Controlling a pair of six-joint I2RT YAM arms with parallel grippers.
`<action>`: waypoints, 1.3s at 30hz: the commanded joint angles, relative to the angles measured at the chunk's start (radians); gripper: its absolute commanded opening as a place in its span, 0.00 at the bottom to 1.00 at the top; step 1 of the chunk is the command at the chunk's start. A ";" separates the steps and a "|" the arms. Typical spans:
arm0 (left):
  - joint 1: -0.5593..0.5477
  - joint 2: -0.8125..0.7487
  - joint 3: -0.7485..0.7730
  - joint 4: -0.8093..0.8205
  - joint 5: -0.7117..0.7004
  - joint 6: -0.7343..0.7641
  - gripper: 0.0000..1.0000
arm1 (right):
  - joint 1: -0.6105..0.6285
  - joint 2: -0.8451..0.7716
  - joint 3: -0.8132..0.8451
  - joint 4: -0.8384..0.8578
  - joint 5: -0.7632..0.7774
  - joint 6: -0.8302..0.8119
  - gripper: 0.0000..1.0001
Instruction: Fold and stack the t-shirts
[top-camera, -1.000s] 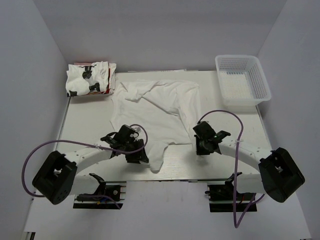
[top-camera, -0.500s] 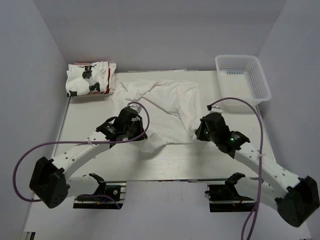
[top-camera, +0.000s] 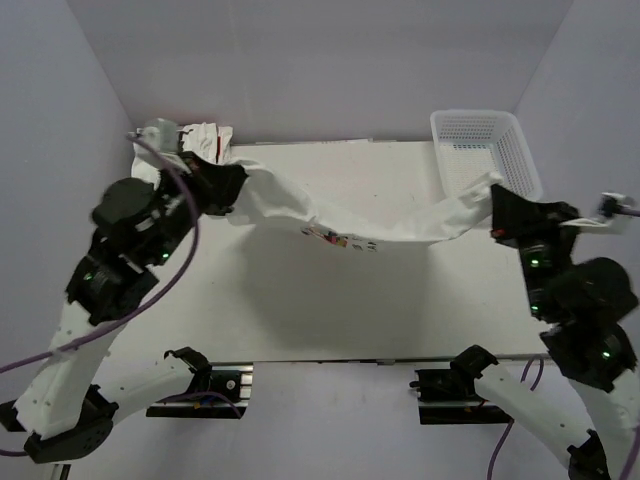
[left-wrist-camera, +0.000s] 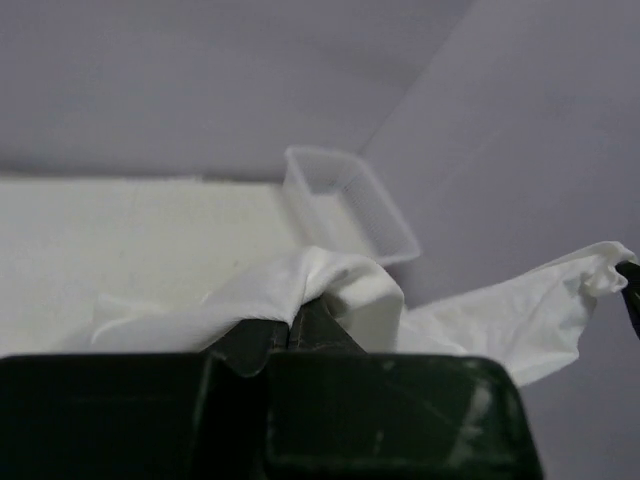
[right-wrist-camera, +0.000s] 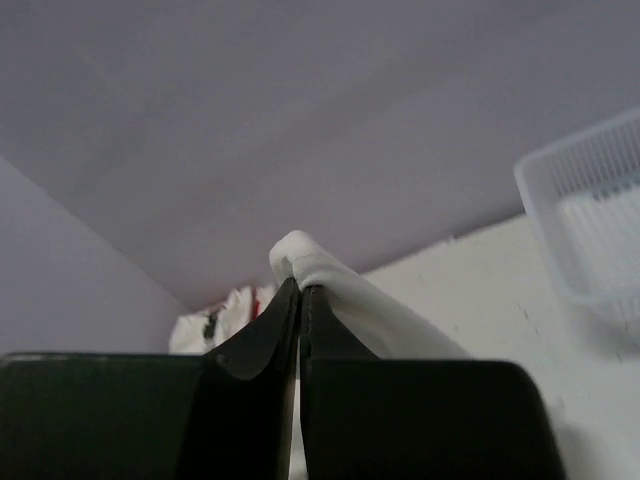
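Note:
A white t-shirt hangs stretched in the air between both grippers, high above the table, with a bit of colourful print showing on its lower edge. My left gripper is shut on its left end, which shows in the left wrist view. My right gripper is shut on its right end, seen in the right wrist view. A folded stack of t-shirts with black and red prints lies at the back left, partly hidden by my left arm.
A white mesh basket stands at the back right, also in the left wrist view and the right wrist view. The white table lies bare below the lifted shirt. Grey walls close in on three sides.
Both grippers have lifted the t-shirt off the table and moved up and apart, so the shirt now hangs stretched between them instead of lying spread flat.

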 joint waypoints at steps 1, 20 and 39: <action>0.012 -0.061 0.143 0.040 0.123 0.075 0.00 | -0.002 0.012 0.198 0.061 -0.039 -0.109 0.00; -0.006 0.199 0.616 0.009 -0.168 0.169 0.00 | 0.003 0.200 0.374 0.145 -0.014 -0.269 0.00; 0.378 1.443 0.929 -0.376 -0.182 -0.003 1.00 | -0.253 1.252 0.329 0.018 -0.086 -0.035 0.88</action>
